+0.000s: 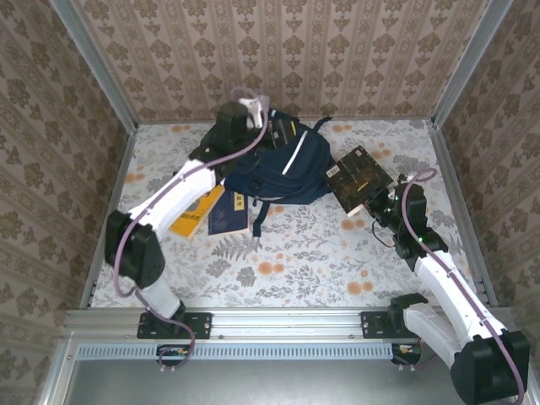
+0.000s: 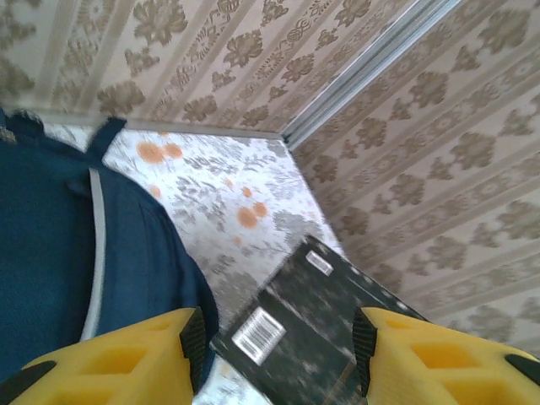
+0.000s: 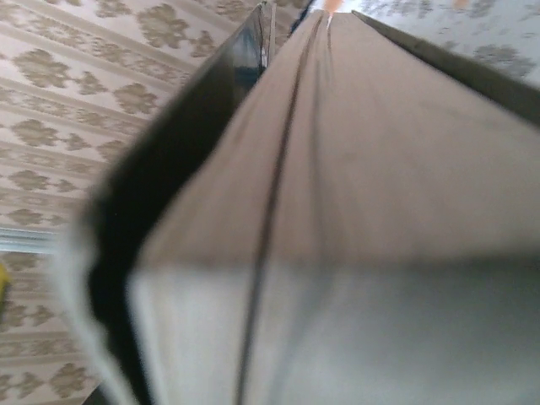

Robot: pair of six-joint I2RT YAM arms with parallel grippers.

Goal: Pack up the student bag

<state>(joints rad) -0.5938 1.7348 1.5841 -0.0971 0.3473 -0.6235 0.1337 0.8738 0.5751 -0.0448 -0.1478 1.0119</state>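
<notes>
The student bag (image 1: 291,169), navy with a white stripe, lies at the back middle of the table. It takes up the left of the left wrist view (image 2: 51,253). My left gripper (image 1: 272,131) hovers over the bag's far top; its yellow fingers (image 2: 126,359) stand open with nothing between them (image 2: 278,354). A dark book (image 1: 359,173) is tilted just right of the bag, and its barcode side (image 2: 329,321) shows beyond the left fingers. My right gripper (image 1: 379,205) is shut on the book's near corner. The book's page edge (image 3: 354,169) hides the right fingers.
A yellow book (image 1: 192,218) and a navy book (image 1: 229,211) lie on the floral tabletop beside the bag's near left, under my left arm. Patterned walls with metal corner posts (image 1: 460,67) enclose the table on three sides.
</notes>
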